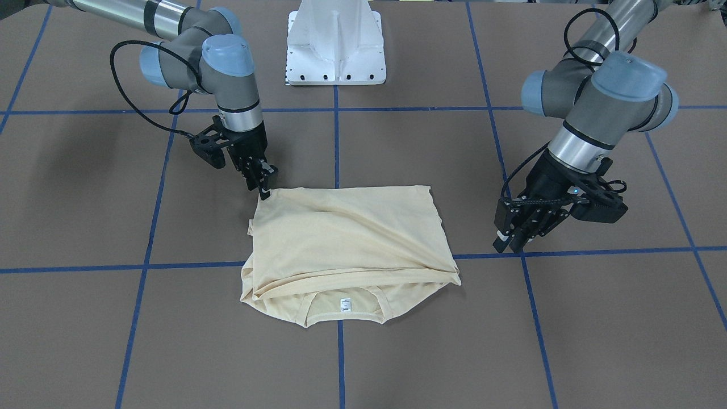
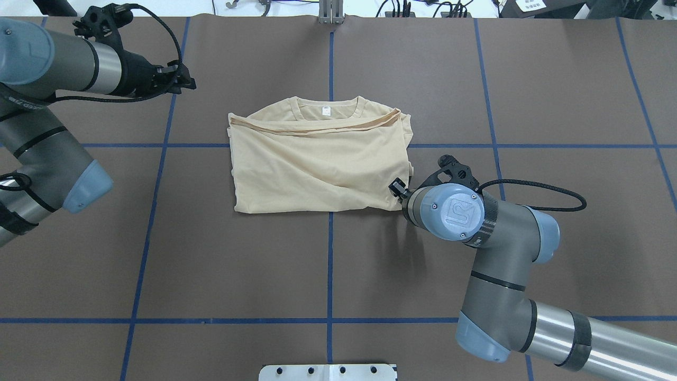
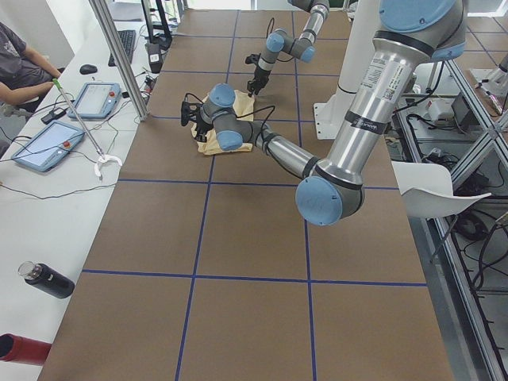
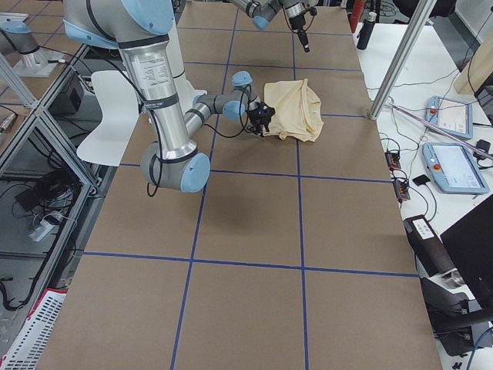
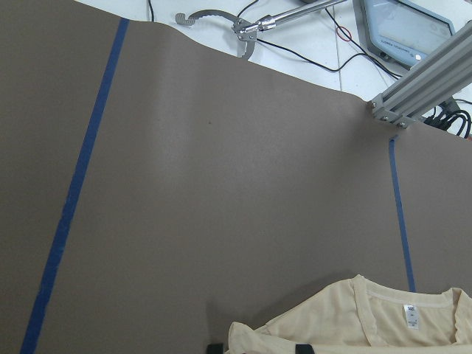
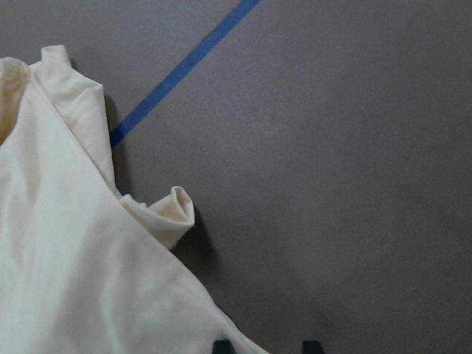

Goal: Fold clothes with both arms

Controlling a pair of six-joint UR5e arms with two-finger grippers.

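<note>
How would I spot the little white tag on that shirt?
Find the brown table with blue tape lines; the folded cream shirt lies near its middle. The tag sits just inside the collar, the only white patch on the cloth.

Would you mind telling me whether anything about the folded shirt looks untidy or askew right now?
Yes. On the T-shirt the top layer lies skewed, with diagonal creases, and a small curl of fabric pokes out of its side edge near the right gripper. Nothing looks damaged.
</note>
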